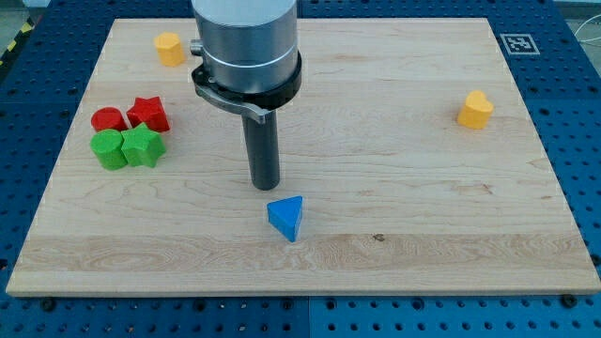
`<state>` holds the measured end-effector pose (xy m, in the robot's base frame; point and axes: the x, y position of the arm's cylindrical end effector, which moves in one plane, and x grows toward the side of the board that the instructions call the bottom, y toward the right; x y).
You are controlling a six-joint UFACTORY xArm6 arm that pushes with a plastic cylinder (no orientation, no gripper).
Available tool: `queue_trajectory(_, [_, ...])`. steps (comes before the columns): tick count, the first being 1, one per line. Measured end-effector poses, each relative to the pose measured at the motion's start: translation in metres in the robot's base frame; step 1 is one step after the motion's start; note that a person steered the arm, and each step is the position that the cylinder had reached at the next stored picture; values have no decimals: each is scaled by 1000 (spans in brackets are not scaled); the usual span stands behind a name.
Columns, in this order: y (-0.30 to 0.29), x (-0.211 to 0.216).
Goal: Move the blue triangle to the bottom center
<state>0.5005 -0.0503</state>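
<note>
In the camera view, my tip (265, 183) stands on the wooden board (394, 225) a little to the view's left of its middle, the dark rod rising straight up into the grey cylindrical arm housing (246, 42) that fills the top of the picture. There are no fingers on this arm to spread or press together, only the plain rod end, and it holds nothing.

The blue triangle (286, 218) lies at about five o'clock from my tip, near it but with a thin strip of bare wood between the two, so they are apart. The triangle sits in the lower half of the board, slightly to the view's left of centre and short of the bottom edge.

At about nine o'clock from my tip, well apart, four blocks huddle together (touching or nearly so): a red cylinder (108, 119) and a red star (148, 113) behind, a green cylinder (111, 149) and a green star (143, 146) in front.

A yellow block (169, 48) sits at about eleven o'clock, near the top edge. Another yellow block (475, 109) sits at about two o'clock, far toward the view's right. A black-and-white marker tag (518, 43) is at the board's top right corner.
</note>
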Motion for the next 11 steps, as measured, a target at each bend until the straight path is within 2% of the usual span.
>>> queue_trajectory(2, [-45,0])
queue_trajectory(5, [-30,65])
queue_trajectory(8, [-2,62])
queue_trajectory(11, [49,20])
